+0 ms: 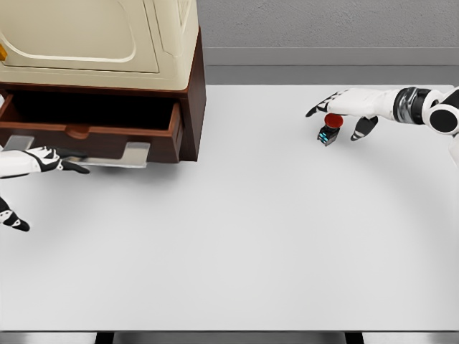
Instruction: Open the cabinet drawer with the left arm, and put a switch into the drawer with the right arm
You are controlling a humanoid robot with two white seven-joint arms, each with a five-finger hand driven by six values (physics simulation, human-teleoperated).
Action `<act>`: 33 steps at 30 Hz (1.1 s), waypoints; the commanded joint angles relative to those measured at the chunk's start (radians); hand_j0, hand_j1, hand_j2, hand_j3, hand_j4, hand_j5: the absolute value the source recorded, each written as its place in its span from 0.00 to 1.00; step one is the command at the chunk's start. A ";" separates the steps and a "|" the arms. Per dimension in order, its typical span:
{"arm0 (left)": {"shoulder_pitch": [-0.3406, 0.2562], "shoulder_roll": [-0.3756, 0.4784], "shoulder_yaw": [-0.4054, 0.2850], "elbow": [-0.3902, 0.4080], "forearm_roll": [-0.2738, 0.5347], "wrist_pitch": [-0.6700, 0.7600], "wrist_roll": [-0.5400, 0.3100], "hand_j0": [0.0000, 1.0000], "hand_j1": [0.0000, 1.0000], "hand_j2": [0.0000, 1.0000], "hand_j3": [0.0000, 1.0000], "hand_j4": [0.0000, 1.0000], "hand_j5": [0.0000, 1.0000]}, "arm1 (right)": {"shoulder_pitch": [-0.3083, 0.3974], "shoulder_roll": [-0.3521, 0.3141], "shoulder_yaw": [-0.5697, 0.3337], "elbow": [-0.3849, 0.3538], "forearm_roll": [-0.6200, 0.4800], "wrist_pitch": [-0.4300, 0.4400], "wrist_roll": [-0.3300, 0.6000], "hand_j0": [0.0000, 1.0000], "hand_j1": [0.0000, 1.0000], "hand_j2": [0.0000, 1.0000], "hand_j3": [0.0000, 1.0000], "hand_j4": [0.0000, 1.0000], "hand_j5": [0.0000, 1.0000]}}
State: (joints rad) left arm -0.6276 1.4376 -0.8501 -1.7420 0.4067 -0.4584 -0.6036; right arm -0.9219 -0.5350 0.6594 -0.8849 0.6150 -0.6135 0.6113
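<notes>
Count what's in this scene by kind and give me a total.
Cabinet: 1
Open drawer: 1
Switch with a red button: 1
Robot hands: 2, left hand and right hand
Table: 1
Total: 6

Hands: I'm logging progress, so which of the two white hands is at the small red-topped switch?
The right hand, over the red-topped switch; the left hand is below the open brown drawer.
</notes>
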 commanded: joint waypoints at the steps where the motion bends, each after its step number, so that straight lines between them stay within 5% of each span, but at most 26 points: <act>1: 0.000 0.014 -0.012 0.001 0.011 -0.034 -0.007 1.00 1.00 1.00 1.00 1.00 1.00 | 0.000 0.000 -0.003 0.001 -0.004 0.003 0.000 0.92 0.92 0.92 0.92 0.92 0.92; 7: 0.000 0.021 -0.018 -0.001 0.015 -0.060 -0.007 1.00 1.00 1.00 1.00 1.00 1.00 | 0.000 0.000 -0.003 0.009 -0.004 0.003 0.000 0.81 0.81 0.81 0.81 0.81 0.81; 22: 0.000 0.035 -0.026 0.001 0.030 -0.091 -0.007 1.00 1.00 1.00 1.00 1.00 1.00 | 0.000 0.001 -0.003 0.011 -0.004 0.003 0.000 0.78 0.78 0.78 0.78 0.78 0.78; 28: 0.000 0.033 -0.015 0.006 0.055 -0.088 -0.007 1.00 1.00 1.00 1.00 1.00 1.00 | 0.000 0.001 -0.003 0.012 -0.006 0.003 0.000 0.66 0.66 0.66 0.66 0.66 0.66; 33: -0.004 0.035 -0.009 0.006 0.078 -0.086 -0.007 1.00 1.00 1.00 1.00 1.00 1.00 | 0.000 0.001 -0.003 0.012 -0.006 0.003 0.000 0.65 0.65 0.65 0.65 0.65 0.65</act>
State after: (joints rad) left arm -0.6338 1.4714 -0.8647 -1.7349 0.4475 -0.5500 -0.6116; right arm -0.9219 -0.5331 0.6580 -0.8727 0.6131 -0.6131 0.6110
